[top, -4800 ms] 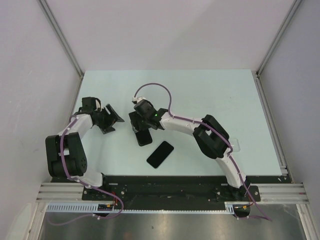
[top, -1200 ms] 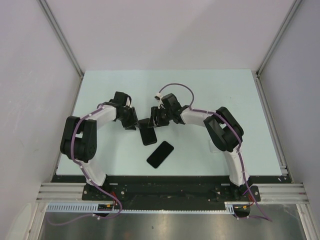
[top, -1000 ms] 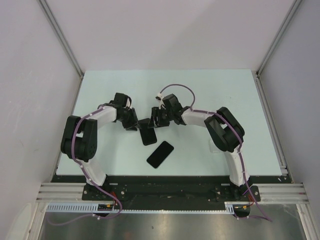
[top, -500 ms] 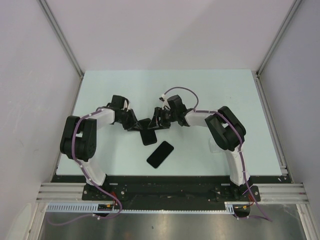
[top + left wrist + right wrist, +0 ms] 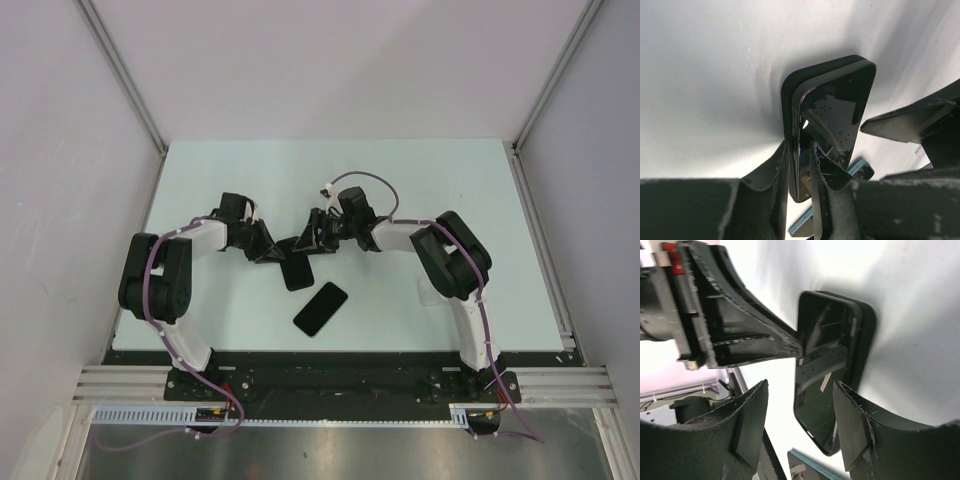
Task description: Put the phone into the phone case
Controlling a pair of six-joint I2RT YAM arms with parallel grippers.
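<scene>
A black phone (image 5: 293, 265) sits at the table's middle, lying flat. My left gripper (image 5: 277, 250) comes from the left, and in its wrist view the fingers (image 5: 822, 167) pinch the phone (image 5: 832, 107) by its thin edge. My right gripper (image 5: 306, 243) comes from the right and is open. Its fingers (image 5: 855, 425) straddle the phone (image 5: 827, 365), with a gap on one side. The transparent phone case (image 5: 427, 292) shows only faintly on the table, partly under the right arm.
A second black phone (image 5: 320, 308) with a teal rim lies flat nearer the arm bases; it also appears low in the left wrist view (image 5: 860, 170) and as the teal-rimmed phone (image 5: 815, 467) by the right fingers. Metal rails (image 5: 540, 190) line the table's sides.
My left gripper has narrowed onto the phone's edge and dropped lower at the table. The right gripper has shifted slightly to the right. The second phone has not moved.
</scene>
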